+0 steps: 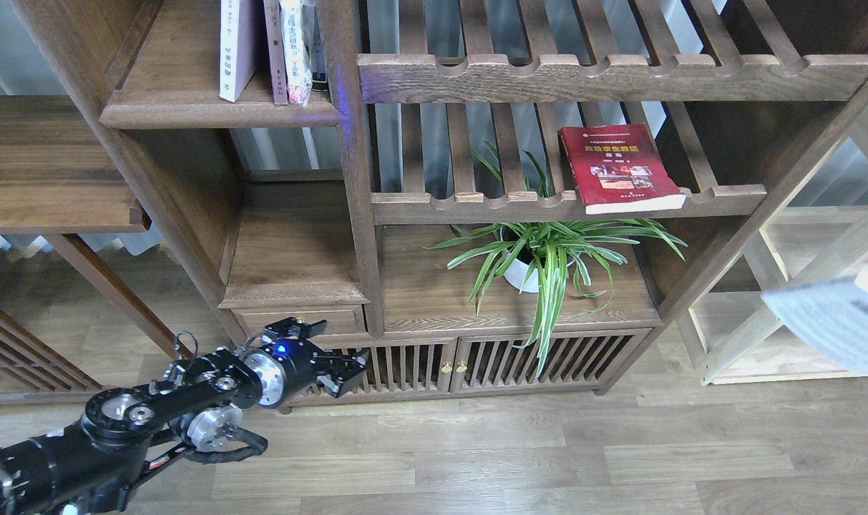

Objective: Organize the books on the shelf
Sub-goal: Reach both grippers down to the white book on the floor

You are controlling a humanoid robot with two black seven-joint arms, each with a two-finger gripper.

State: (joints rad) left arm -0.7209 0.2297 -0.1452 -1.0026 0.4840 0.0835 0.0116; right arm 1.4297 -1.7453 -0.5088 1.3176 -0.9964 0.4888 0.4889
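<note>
The shelf (212,114) is the solid dark-brown board at upper left. On it stand the pale lavender-white book (235,50), a thin brown spine, and the white-spined yellow-green book (295,54), all close to the right post. The red book (623,168) with a gold title lies flat on a slatted rack at centre right, its front edge over the rail. My left gripper (346,372) is low, in front of the cabinet's slatted doors, far below all the books; its fingers are apart and empty. My right gripper is out of view.
A potted spider plant (541,261) sits under the red book's rack. A small drawer (301,322) is just above my left gripper. A blurred pale grey flat thing (831,329) hangs at the right edge before the pale light-wood unit (798,286). Wood floor lies below.
</note>
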